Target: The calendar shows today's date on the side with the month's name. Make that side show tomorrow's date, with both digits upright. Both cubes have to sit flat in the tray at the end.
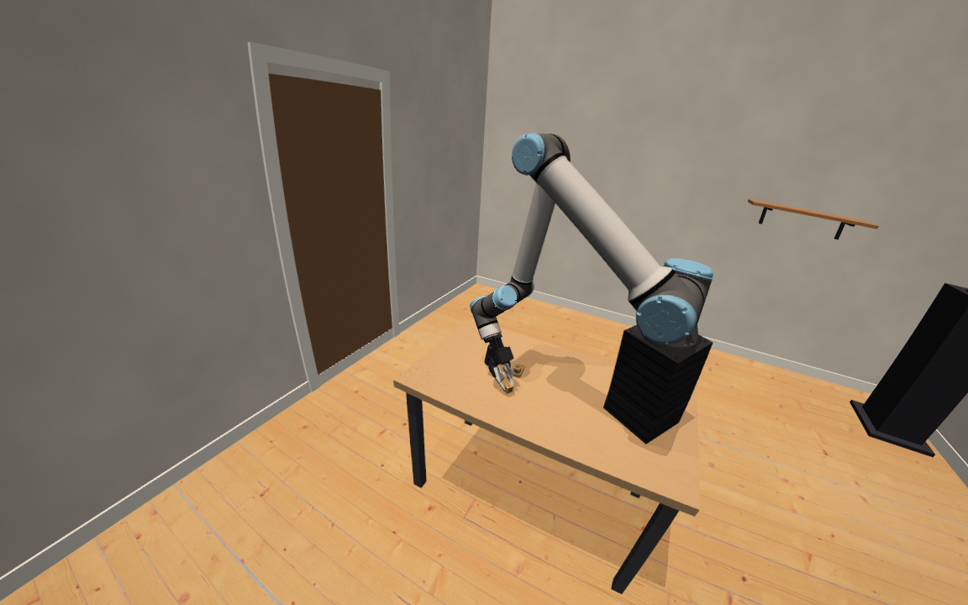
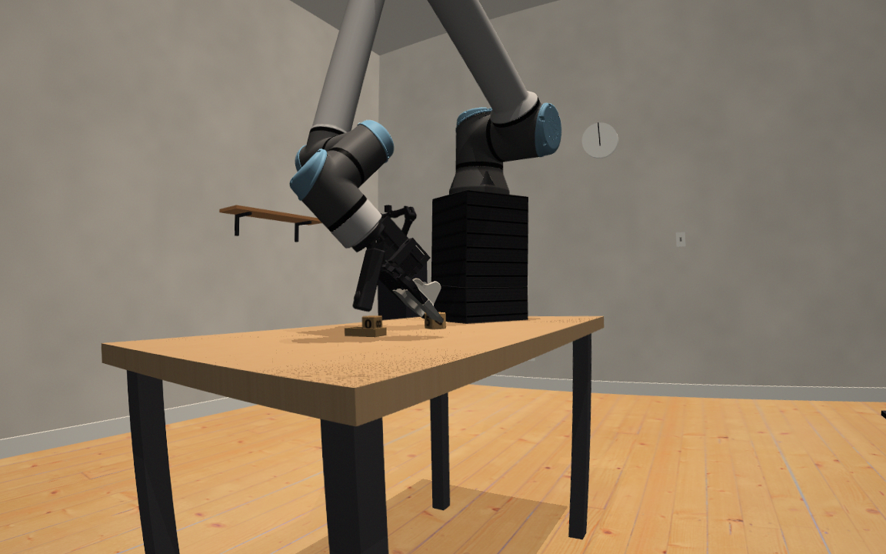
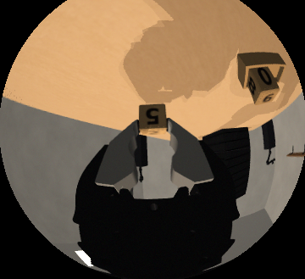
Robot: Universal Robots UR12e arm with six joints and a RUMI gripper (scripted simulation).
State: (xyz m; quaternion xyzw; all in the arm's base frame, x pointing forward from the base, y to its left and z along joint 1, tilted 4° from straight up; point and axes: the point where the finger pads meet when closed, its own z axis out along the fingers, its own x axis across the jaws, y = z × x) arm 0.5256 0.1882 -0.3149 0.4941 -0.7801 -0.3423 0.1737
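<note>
beside the tray (image 2: 364, 331) on the worktop (image 2: 336, 372), my gripper (image 3: 152, 119) is pinched on the 5 cube (image 3: 152, 117); it seems light, rigid, slick-faced, best held by opposite flat sides.

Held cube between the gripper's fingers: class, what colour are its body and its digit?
Light brown wood with a black digit 5, the cube in the gripper; clearest in the wrist view.

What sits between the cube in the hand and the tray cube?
Only bare table top under the arm's shadow, in the wrist view. The held cube and the tray cube stand apart.
</note>
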